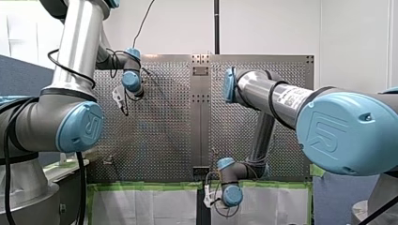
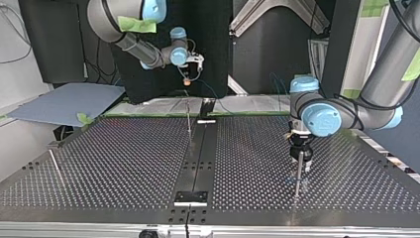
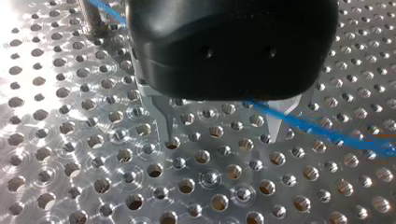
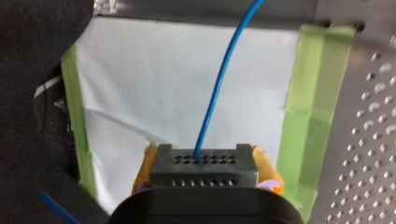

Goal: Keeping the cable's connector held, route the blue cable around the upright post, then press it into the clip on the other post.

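Note:
In the right wrist view my right gripper (image 4: 204,179) is shut on a grey perforated connector (image 4: 204,164), held between yellow pads (image 4: 144,173). The blue cable (image 4: 219,88) leaves the connector's top face. In the top view this gripper (image 2: 189,74) hangs above the table's far edge. My left gripper (image 3: 223,130) stands open just above the perforated plate, its metal fingers (image 3: 169,122) apart. The blue cable (image 3: 327,133) runs under it, past one finger, from an upright post (image 3: 91,18). In the top view my left gripper (image 2: 300,154) is right behind a thin post (image 2: 298,173).
A second thin post (image 2: 188,119) stands near the table's middle strip (image 2: 198,163), and a third (image 2: 55,166) at the top view's left. Green tape (image 4: 306,116) and white sheeting (image 4: 163,84) border the plate's edge below my right gripper.

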Tool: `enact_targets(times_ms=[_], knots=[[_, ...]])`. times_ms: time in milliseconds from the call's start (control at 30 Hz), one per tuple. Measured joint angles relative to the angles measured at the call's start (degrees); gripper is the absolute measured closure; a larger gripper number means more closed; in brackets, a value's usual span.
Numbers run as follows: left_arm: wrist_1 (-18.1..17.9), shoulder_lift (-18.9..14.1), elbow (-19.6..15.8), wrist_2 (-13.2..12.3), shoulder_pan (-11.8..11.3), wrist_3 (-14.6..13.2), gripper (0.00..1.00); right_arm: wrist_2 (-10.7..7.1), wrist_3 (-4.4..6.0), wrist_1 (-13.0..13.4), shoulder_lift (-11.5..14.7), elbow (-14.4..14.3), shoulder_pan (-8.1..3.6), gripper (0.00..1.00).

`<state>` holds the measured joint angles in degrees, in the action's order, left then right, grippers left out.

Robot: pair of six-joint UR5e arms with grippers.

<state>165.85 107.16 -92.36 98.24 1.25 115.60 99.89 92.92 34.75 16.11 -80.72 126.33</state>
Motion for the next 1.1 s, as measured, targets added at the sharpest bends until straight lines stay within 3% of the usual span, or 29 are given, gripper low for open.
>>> enact_targets(times_ms=[467, 767, 1100], knots=[[0.1, 0.0, 0.0, 0.2, 0.0, -0.1, 0.00, 0.93, -0.14, 7.4, 0.3, -5.6, -2.65, 1.00], [0.0, 0.0, 0.0, 0.2, 0.0, -0.1, 0.00, 1.10, -0.38, 12.3, 4.3, -10.3, -4.13, 1.00], [0.2, 0.0, 0.0, 1.6, -0.1, 0.1, 0.00, 1.24, -0.94, 17.7, 10.1, -16.1, -3.93, 1.00]])
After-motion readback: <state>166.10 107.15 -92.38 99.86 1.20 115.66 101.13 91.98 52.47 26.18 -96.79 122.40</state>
